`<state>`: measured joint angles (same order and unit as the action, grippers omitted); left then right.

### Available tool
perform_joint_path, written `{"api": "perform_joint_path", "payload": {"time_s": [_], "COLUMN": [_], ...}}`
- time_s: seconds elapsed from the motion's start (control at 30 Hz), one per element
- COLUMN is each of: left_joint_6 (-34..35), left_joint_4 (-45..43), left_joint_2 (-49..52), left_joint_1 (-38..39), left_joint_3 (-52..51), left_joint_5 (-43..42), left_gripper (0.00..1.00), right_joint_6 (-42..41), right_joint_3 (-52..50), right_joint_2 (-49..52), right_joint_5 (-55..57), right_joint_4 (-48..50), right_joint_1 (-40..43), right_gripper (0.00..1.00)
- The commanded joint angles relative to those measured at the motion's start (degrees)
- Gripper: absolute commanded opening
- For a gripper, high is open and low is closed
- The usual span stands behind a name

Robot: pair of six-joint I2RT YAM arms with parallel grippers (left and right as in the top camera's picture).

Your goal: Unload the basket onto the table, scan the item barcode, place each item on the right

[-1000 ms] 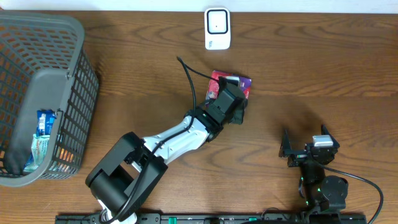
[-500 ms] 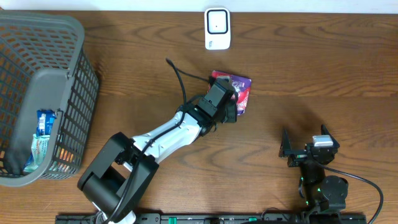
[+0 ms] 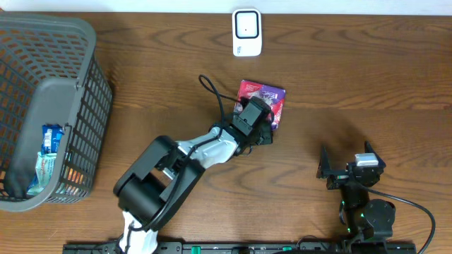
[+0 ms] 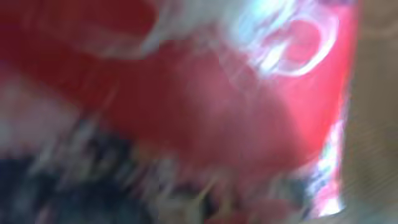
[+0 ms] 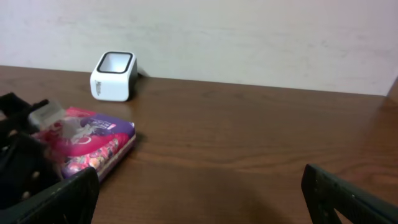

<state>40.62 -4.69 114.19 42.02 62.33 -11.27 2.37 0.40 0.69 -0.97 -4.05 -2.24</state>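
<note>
The item, a pink and purple packet, lies flat on the wooden table just below the white barcode scanner. My left gripper sits over the packet's lower left part, shut but not gripping it. In the left wrist view the packet fills the frame as a red blur and the jaws cannot be made out. The right wrist view shows the packet at the left with the left gripper on it, and the scanner behind. My right gripper stands wide open and holds nothing.
A grey mesh basket stands at the far left with a few packets inside. The right gripper rests near the front right edge. A pale wall runs behind the scanner.
The left arm's elbow and base links have swung right, and the gripper has shifted slightly on the packet. More of the packet shows now. The right arm has not moved.
</note>
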Motion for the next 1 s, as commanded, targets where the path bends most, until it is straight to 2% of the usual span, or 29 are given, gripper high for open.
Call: {"api": "perform_joint_path", "payload": {"time_s": [0.0,0.27,0.47,0.63,0.67,0.73,0.8,0.87,0.9,0.97], "left_joint_6": [-0.33,-0.44,-0.48,-0.98,-1.79,-4.11,-7.17,-10.97,-12.81,-15.47], "left_joint_4": [-3.74,-10.43,-9.66,-4.15,-2.29,1.40,4.76,7.63,8.92,11.82], "left_joint_2": [0.28,0.02,-3.91,-10.88,-12.79,-16.68,-21.07,-26.05,-28.59,-34.88], "left_joint_1": [-0.96,-3.91,-5.79,-6.49,-6.49,-6.49,-6.67,-7.56,-8.52,-12.15], "left_joint_3": [0.42,0.44,0.44,0.44,0.44,0.44,0.44,0.44,0.44,0.44], "left_joint_5": [0.37,0.02,-6.21,-7.78,-7.78,-7.78,-7.67,-7.54,-7.54,-7.54], "left_gripper": [0.07,0.07,0.08,0.08,0.15,0.43,0.57,0.79,0.85,0.87], "right_joint_6": [0.70,0.70,0.70,0.70,0.70,0.70,0.70,0.70,0.70,0.70], "right_joint_3": [-0.09,-0.09,-0.09,-0.09,-0.09,-0.09,-0.09,-0.09,-0.09,-0.09], "right_joint_2": [-0.31,-0.31,-0.31,-0.31,-0.31,-0.31,-0.31,-0.31,-0.31,-0.31], "right_joint_5": [0.46,0.46,0.46,0.46,0.46,0.46,0.46,0.46,0.46,0.46], "right_joint_4": [-0.26,-0.26,-0.26,-0.26,-0.26,-0.26,-0.26,-0.26,-0.26,-0.26], "right_joint_1": [0.37,0.37,0.37,0.37,0.37,0.37,0.37,0.37,0.37,0.37], "right_gripper": [0.99,0.99,0.99,0.99,0.99,0.99,0.99,0.99,0.99,0.99]}}
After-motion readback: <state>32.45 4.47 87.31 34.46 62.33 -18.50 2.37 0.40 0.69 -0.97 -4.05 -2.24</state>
